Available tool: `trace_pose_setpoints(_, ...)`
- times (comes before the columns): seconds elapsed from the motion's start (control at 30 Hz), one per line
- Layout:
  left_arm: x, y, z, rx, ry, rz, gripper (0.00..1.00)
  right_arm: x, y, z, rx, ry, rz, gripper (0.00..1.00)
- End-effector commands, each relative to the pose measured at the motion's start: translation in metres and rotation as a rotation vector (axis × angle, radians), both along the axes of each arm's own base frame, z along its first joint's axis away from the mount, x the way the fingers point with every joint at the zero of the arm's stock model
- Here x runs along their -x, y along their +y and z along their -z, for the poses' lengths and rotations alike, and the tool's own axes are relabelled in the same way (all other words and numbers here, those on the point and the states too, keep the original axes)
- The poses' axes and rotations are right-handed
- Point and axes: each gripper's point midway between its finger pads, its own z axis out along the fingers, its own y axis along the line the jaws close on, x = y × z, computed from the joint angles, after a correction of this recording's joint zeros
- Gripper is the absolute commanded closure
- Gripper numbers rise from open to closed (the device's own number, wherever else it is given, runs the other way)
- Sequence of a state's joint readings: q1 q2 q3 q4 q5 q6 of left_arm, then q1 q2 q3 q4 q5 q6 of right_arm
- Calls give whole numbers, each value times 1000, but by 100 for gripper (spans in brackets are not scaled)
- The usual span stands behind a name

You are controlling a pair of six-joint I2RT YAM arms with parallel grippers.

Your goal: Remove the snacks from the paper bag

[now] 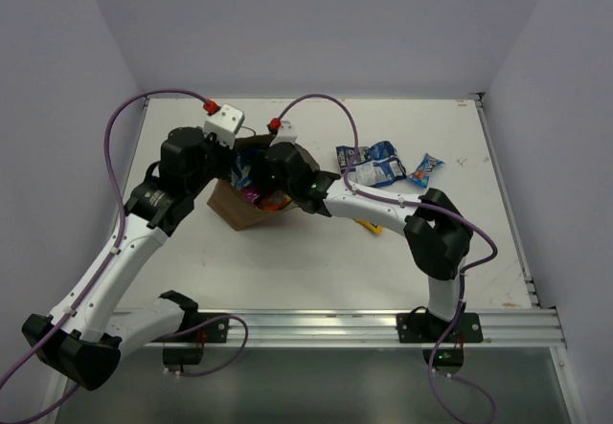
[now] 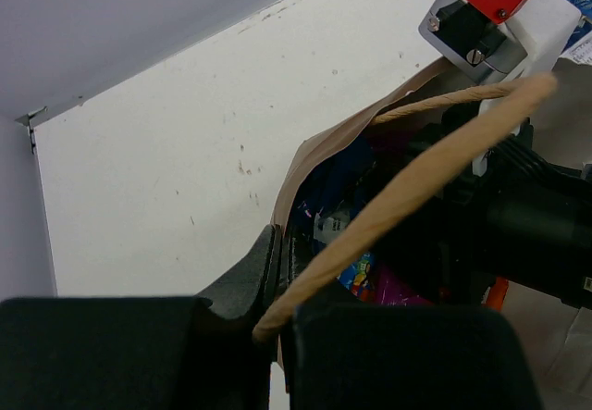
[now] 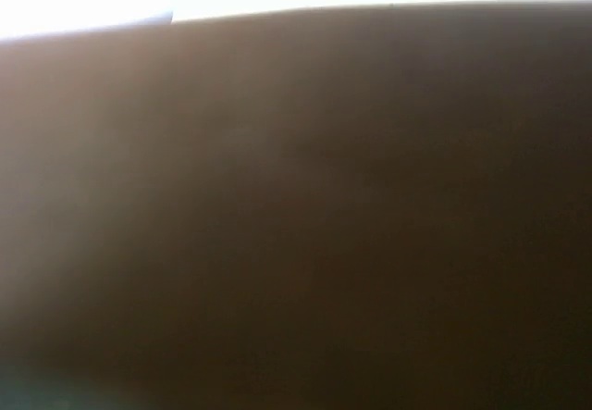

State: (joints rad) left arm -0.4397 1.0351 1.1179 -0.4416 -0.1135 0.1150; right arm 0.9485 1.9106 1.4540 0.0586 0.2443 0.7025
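Observation:
The brown paper bag [image 1: 230,210] stands on the table with its mouth facing up. My left gripper [image 2: 285,253] is shut on the bag's rim [image 2: 314,151], with the twisted paper handle [image 2: 435,160] running across its fingers. Inside the bag I see a magenta pouch [image 2: 400,291] and a blue packet [image 2: 355,273]. My right gripper [image 1: 276,190] reaches into the bag's mouth; its fingers are hidden, and the right wrist view shows only dark brown paper. Out on the table lie a blue-white chip bag [image 1: 381,167], a small blue wrapper [image 1: 426,167] and a yellow bar [image 1: 367,224].
White walls close in the table at the back and on both sides. The metal rail [image 1: 335,328] with the arm bases runs along the near edge. Purple cables [image 1: 326,103] arch above both wrists.

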Motion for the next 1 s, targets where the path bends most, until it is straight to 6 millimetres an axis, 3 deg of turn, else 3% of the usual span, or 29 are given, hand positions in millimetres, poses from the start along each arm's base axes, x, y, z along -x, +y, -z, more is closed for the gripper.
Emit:
trace_pose_setpoints(0.0, -1, 1, -38, 64, -119, -15, 100, -10, 0, -22, -43, -61, 28, 94)
trace_pose_setpoints(0.03, -1, 2, -37, 61, -117, -22, 100, -7, -4, -21, -39, -66, 25, 98)
trace_pose_setpoints(0.07, -2, 3, -36, 58, -115, -28, 100, -4, -8, -38, -54, -98, 14, 99)
trace_pose_setpoints(0.13, -4, 5, -35, 51, -115, -42, 100, 3, -13, -48, -64, -120, -10, 100)
trace_pose_setpoints(0.17, -4, 6, -34, 47, -115, -47, 100, 8, -18, -69, -73, -161, -33, 100)
trace_pose_setpoints(0.27, -7, 10, -35, 36, -121, -74, 100, 19, -28, -92, -73, -219, -73, 100)
trace_pose_setpoints(0.3, -8, 12, -36, 35, -125, -83, 100, 24, -35, -112, -94, -248, -82, 100)
trace_pose_setpoints(0.4, -10, 18, -38, 23, -135, -118, 100, 31, -49, -128, -74, -290, -92, 100)
trace_pose_setpoints(0.43, -11, 21, -38, 15, -138, -135, 100, 34, -59, -145, -85, -318, -77, 100)
trace_pose_setpoints(0.57, -13, 26, -42, 10, -154, -159, 100, 38, -106, -177, -91, -380, -17, 100)
trace_pose_setpoints(0.6, -13, 26, -44, 10, -160, -164, 100, 33, -125, -170, -71, -370, 15, 100)
trace_pose_setpoints(0.63, -14, 26, -44, 8, -161, -164, 100, 38, -146, -189, -99, -400, 45, 100)
trace_pose_setpoints(0.67, -14, 26, -45, 10, -163, -161, 100, 38, -161, -185, -90, -386, 71, 100)
trace_pose_setpoints(0.7, -14, 25, -46, 12, -169, -156, 100, 28, -188, -169, -63, -357, 133, 100)
trace_pose_setpoints(0.77, -16, 24, -45, 6, -170, -154, 100, 28, -231, -164, -74, -326, 239, 100)
trace_pose_setpoints(0.8, -17, 25, -46, 5, -176, -155, 100, 19, -266, -131, -17, -264, 335, 100)
trace_pose_setpoints(0.87, -19, 23, -47, 4, -180, -151, 100, 23, -305, -107, -8, -191, 435, 100)
trace_pose_setpoints(0.9, -20, 23, -48, 5, -188, -151, 100, 19, -337, -80, 24, -135, 526, 100)
trace_pose_setpoints(0.97, -22, 22, -48, 4, -192, -150, 100, 22, -367, -53, 28, -61, 618, 100)
